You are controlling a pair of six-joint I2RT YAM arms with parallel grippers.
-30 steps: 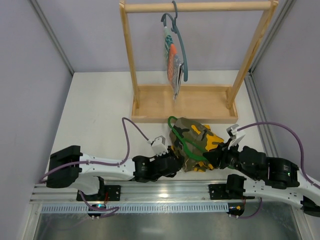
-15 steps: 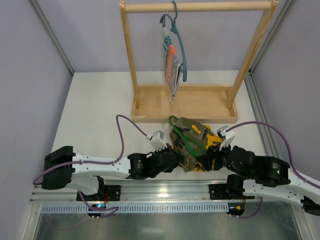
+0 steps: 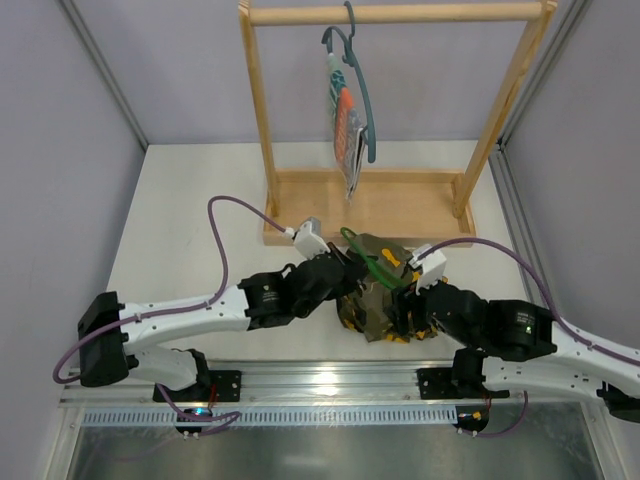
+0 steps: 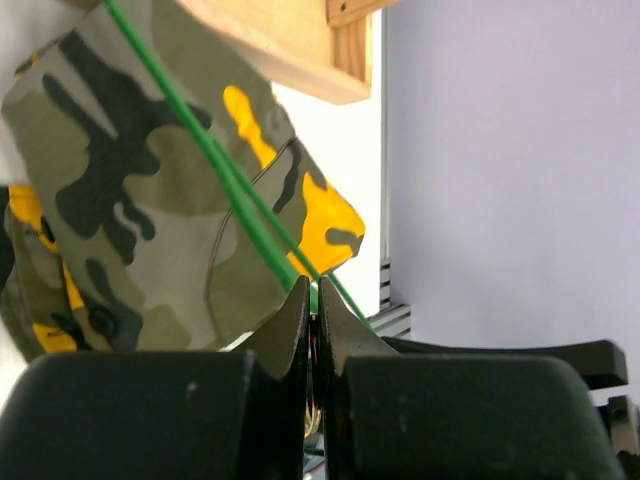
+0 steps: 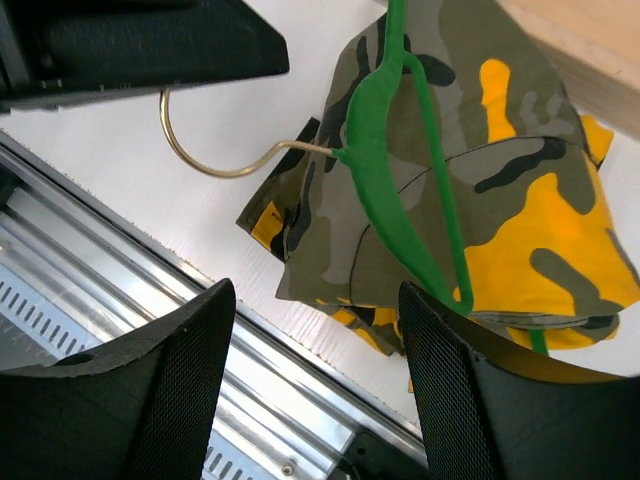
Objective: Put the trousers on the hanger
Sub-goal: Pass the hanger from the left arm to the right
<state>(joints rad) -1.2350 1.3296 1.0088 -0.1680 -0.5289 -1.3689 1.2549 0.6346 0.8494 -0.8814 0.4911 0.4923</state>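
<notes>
Left wrist view: left gripper (image 4: pixel 315 292) has just clamped the green hanger (image 4: pixel 222 168) between its fingertips, securing it, as right gripper (image 5: pixel 315 305) opens wide over the trousers (image 5: pixel 500 190).

Camouflage trousers (image 3: pixel 385 292) lay bunched on the white tabletop (image 3: pixel 190 230), just on the near side of a wooden rack (image 3: pixel 300 205). A green hanger (image 3: pixel 362 252) crossed them. The left hand (image 3: pixel 347 275) met the heap's left side and the right hand (image 3: pixel 404 308) its right.

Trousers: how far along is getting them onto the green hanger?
Done: nothing yet; the camouflage trousers lie bunched on the table under the green wire hanger. In hand: left tool is shut on the hanger's wire; right tool is open, holding nothing. Left: drape the trousers over the hanger's bar.
</notes>
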